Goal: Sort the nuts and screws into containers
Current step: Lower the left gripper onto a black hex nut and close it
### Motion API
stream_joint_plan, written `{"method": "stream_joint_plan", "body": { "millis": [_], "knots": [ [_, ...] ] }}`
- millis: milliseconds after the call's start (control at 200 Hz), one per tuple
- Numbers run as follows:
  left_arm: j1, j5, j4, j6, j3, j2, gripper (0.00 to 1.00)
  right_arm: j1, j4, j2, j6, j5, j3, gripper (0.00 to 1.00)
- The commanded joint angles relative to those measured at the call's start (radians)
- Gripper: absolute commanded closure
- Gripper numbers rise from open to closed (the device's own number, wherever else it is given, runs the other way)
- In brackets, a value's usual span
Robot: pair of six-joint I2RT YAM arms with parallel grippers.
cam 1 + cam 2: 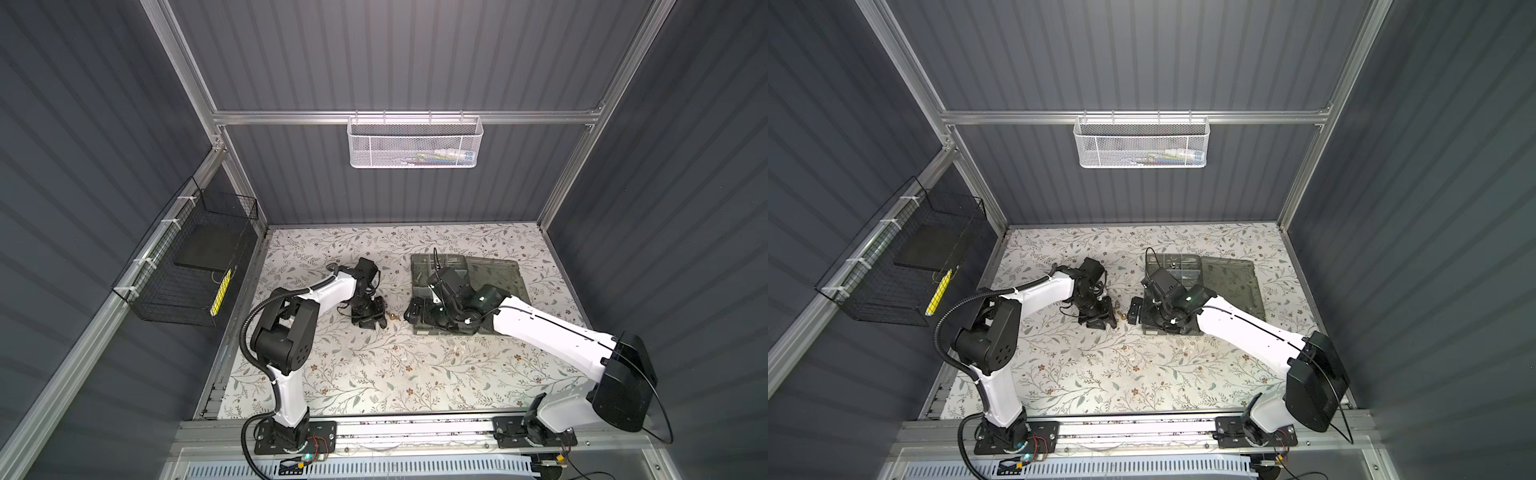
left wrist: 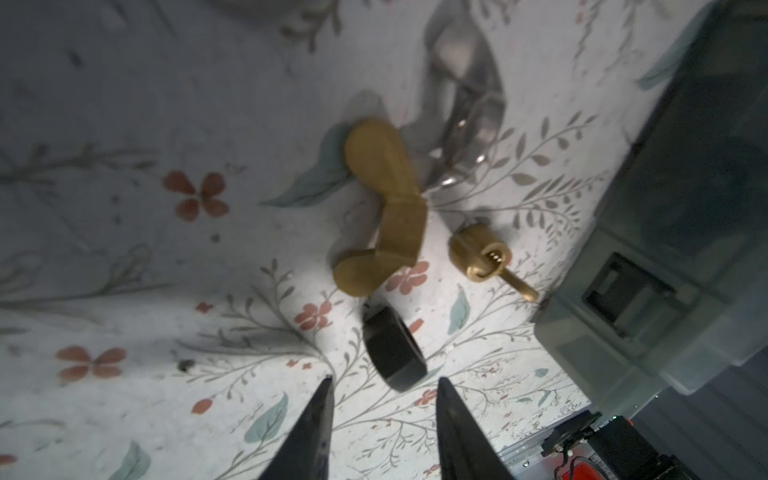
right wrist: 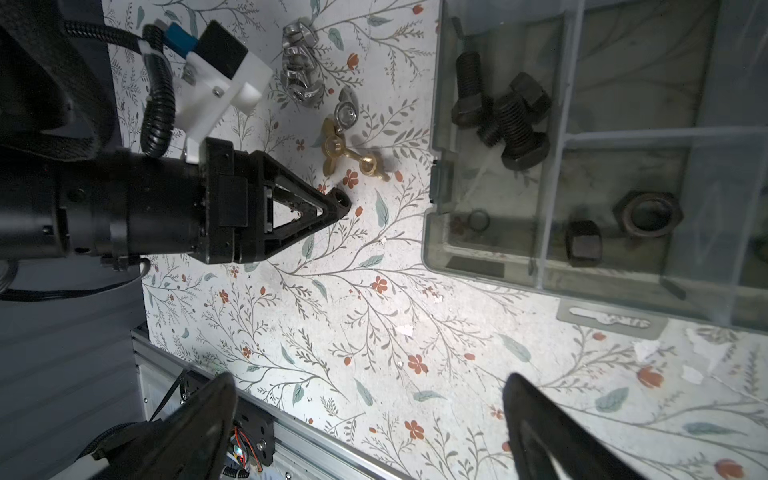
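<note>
On the flowered cloth a black nut (image 2: pixel 392 353) lies just beyond the tips of my left gripper (image 2: pixel 385 380), whose jaws stand apart and touch nothing. Past it lie a big brass wing nut (image 2: pixel 386 208), a small brass piece (image 2: pixel 478 253) and silver wing nuts (image 2: pixel 465 124). The smoky organiser box (image 3: pixel 430 232) is right beside them; its containers hold black bolts (image 3: pixel 503 116) and black nuts (image 3: pixel 648 214). My right gripper (image 3: pixel 370 380) hangs wide open over bare cloth near the box's front left corner. In both top views the left gripper (image 1: pixel 380 320) and right gripper (image 1: pixel 415 311) flank the brass pieces (image 1: pixel 392 318).
The box's lid (image 1: pixel 498 274) lies open flat to its right. A white mesh basket (image 1: pixel 414 143) hangs on the back wall and a black wire basket (image 1: pixel 187 266) on the left wall. An aluminium rail (image 1: pixel 415 428) runs along the table's front edge.
</note>
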Motion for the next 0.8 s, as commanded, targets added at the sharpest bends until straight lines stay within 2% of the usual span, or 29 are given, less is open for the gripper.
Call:
{"method": "stream_joint_plan", "body": {
  "millis": [0,350,796],
  "knots": [
    [-0.010,0.012,-0.003,-0.012,0.028,0.017,0.58,0.002,-0.004,0.004,0.011,0.002,-0.006,0.01],
    [-0.019,-0.006,-0.008,-0.004,0.029,0.064,0.59,0.002,-0.011,-0.008,0.005,0.012,-0.008,0.01],
    [-0.019,-0.020,-0.003,0.015,0.010,0.090,0.78,0.002,-0.015,-0.018,0.002,0.016,-0.013,0.01]
  ]
}}
